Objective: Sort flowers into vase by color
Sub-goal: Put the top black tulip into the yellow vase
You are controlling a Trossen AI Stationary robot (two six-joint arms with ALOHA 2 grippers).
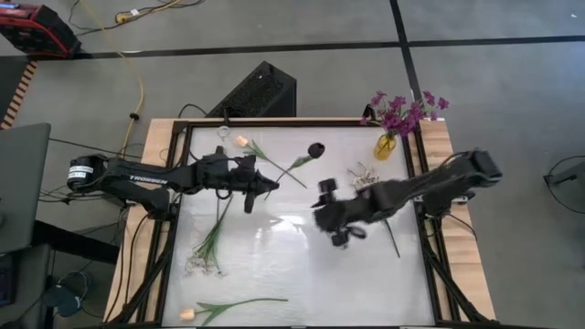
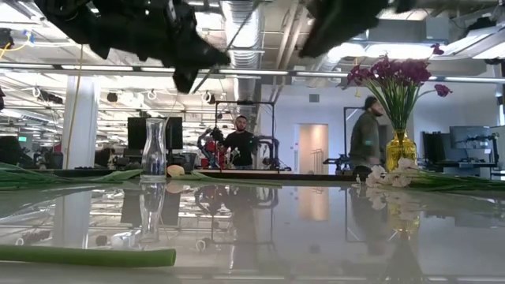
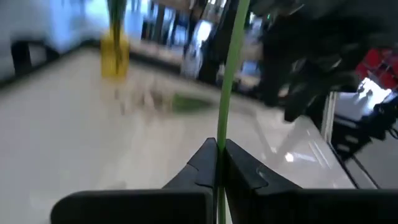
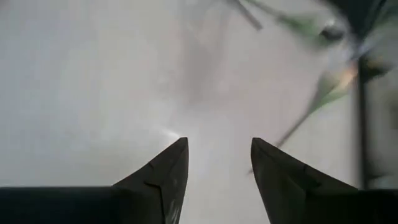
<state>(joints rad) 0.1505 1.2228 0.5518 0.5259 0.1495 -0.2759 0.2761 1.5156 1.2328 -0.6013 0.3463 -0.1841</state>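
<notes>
My left hand is clamped on a thin green stem rising ahead of it. My right hand hangs open above the worktop. The stem looks light, bendy and slippery; grip it mid-length, clear of the blossom.

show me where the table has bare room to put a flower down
Freest: the near-right stretch of the table, right of the tulip at the near edge, below the open right gripper. Crowded: the far side, with the yellow vase, white sprigs, and the left gripper shut on a green stem.
</notes>
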